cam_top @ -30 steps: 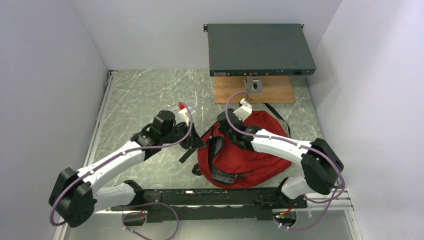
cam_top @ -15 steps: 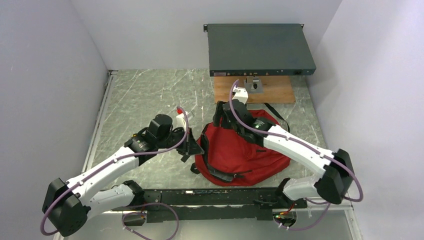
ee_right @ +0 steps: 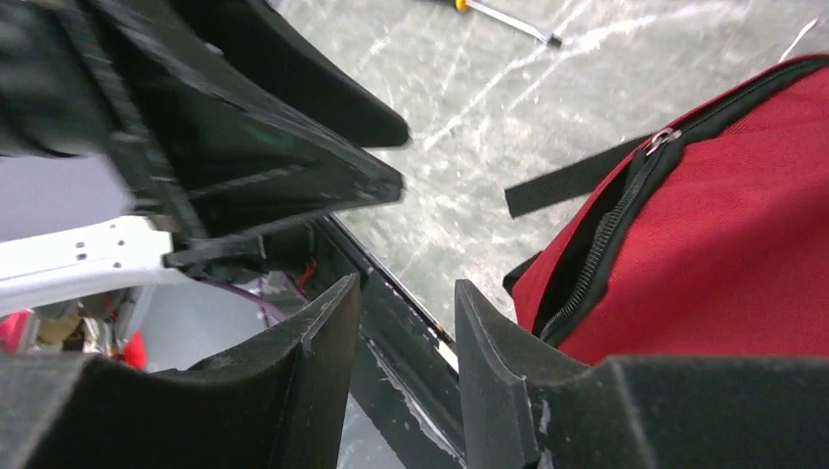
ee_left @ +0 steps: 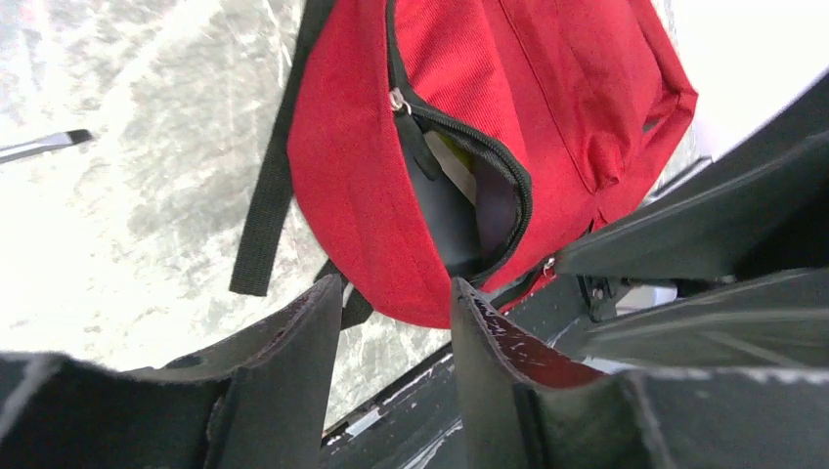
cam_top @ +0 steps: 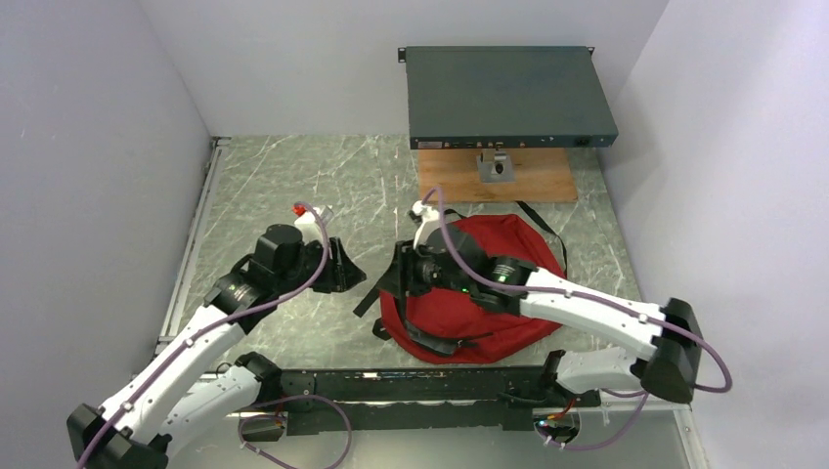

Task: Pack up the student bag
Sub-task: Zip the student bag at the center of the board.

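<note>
The student bag (cam_top: 508,244), a dark red backpack with black straps, lies on the table in front of the arms. Its zipper mouth (ee_left: 489,195) gapes, showing a dark inside with something pale in it. My left gripper (cam_top: 352,275) hangs just left of the bag and apart from it, open and empty (ee_left: 396,288). At the bag's left edge, facing the left one, my right gripper (cam_top: 393,285) is also open with nothing between its fingers (ee_right: 406,285). The bag's zipper (ee_right: 626,225) shows beside its right finger.
A dark grey rack unit (cam_top: 508,93) sits on a wooden board (cam_top: 494,181) at the back. A screwdriver (ee_right: 508,20) lies on the marble table left of the bag. A black rail (cam_top: 411,386) runs along the near edge. Walls close in on both sides.
My left gripper has let go and pulled back to the left. My right gripper swung from the bag's far side to its left edge and opened.
</note>
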Available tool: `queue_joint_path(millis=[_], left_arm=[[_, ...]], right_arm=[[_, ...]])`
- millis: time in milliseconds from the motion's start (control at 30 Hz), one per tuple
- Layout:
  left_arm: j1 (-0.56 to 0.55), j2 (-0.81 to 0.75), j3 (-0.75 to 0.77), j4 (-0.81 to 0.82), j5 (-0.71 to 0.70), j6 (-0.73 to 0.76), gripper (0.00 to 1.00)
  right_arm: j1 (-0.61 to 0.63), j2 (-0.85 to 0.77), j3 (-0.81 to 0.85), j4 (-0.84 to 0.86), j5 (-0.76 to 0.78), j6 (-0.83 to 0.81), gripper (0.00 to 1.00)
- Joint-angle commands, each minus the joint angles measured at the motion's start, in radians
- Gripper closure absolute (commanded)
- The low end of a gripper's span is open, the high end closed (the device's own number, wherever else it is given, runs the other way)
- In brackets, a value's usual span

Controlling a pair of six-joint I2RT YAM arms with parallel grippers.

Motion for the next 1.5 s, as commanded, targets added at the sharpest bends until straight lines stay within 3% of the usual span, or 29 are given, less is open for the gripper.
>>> queue_joint_path(millis=[0, 167, 267, 633, 1067, 1233, 1300, 1333, 1400, 1467], left_arm=[[0.035, -0.070, -0.019, -0.029, -0.052, -0.005, 0.47], [0.050, -0.111, -0.061, -0.021, -0.001, -0.020, 0.34], [0.051, -0.135, -0.079, -0.004, 0.024, -0.030, 0.27], [0.051, -0.122, -0.103, 0.053, 0.073, -0.048, 0.22], [0.051, -0.123, -0.175, 0.136, 0.129, -0.105, 0.24], [0.051, -0.104, -0.206, 0.186, 0.155, -0.109, 0.21], [0.051, -0.067, -0.233, 0.264, 0.211, -0.118, 0.05], [0.048, -0.038, -0.244, 0.311, 0.243, -0.125, 0.04], [0.042, 0.017, -0.249, 0.379, 0.260, -0.136, 0.07], [0.035, 0.066, -0.242, 0.415, 0.247, -0.130, 0.09]], right_arm=[[0.041, 0.100, 0.054, 0.020, 0.040, 0.019, 0.57], [0.045, 0.207, 0.132, -0.111, 0.136, 0.003, 0.55], [0.046, 0.223, 0.128, -0.153, 0.224, 0.002, 0.38], [0.036, 0.289, 0.172, -0.233, 0.358, -0.010, 0.20], [-0.090, 0.267, -0.019, 0.070, 0.117, -0.022, 0.24], [-0.096, 0.242, -0.039, 0.089, 0.079, 0.002, 0.24], [-0.096, 0.210, -0.044, 0.081, 0.073, 0.014, 0.24], [-0.096, 0.187, -0.044, 0.072, 0.072, 0.020, 0.24], [-0.096, 0.143, -0.048, 0.046, 0.068, 0.043, 0.24], [-0.096, 0.094, -0.081, 0.042, 0.059, 0.072, 0.33]])
